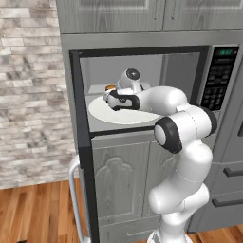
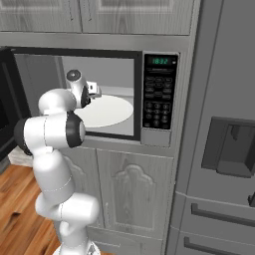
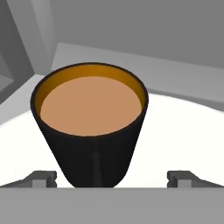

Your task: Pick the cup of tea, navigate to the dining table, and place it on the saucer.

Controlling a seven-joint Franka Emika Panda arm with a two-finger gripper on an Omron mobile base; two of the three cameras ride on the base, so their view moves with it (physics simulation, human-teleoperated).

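Note:
The cup of tea, a black mug full of orange-brown liquid, stands on a white round turntable plate inside an open microwave. Its handle faces the hand camera. My gripper is open, with one fingertip on each side of the cup's base and neither visibly touching it. In the left base view my arm reaches into the microwave, and the gripper is right by an orange patch of the cup. From the right base view the gripper is over the plate's back left. The dining table and the saucer are out of view.
The microwave door hangs open on the left of the cavity. The keypad panel is on the right, and the cavity walls stand close around the hand. Grey cabinets are below, a grey fridge to the right and a brick wall to the left.

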